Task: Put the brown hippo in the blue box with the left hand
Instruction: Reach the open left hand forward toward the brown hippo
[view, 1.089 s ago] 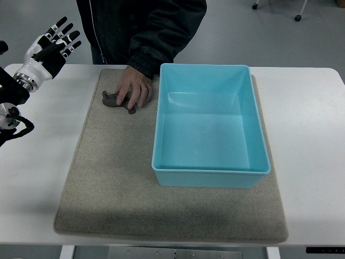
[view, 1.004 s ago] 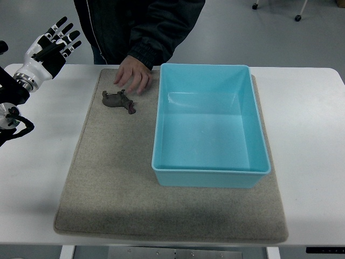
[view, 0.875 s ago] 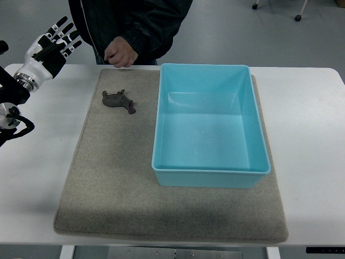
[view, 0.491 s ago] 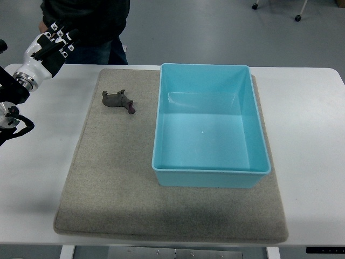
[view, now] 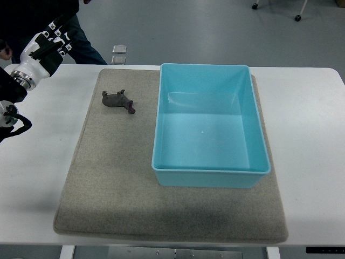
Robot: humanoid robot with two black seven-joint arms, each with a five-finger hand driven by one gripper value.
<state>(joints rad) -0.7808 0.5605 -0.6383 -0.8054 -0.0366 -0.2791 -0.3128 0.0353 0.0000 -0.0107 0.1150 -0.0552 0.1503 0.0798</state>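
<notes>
A small brown hippo [view: 118,101] lies on the grey mat [view: 113,178], just left of the blue box [view: 208,125], which stands open and holds nothing. My left hand [view: 49,44] hovers over the table's far left corner, well to the left of the hippo, fingers spread and holding nothing. The right arm does not show.
A person in dark clothing [view: 43,16] stands beyond the table's far left corner, partly behind my left hand. The white table [view: 307,140] extends bare to the right of the box. Two small grey things lie on the floor behind the table.
The person's hand let go of the hippo on the mat and withdrew; the person stepped away to the left. My left hand barely moved.
</notes>
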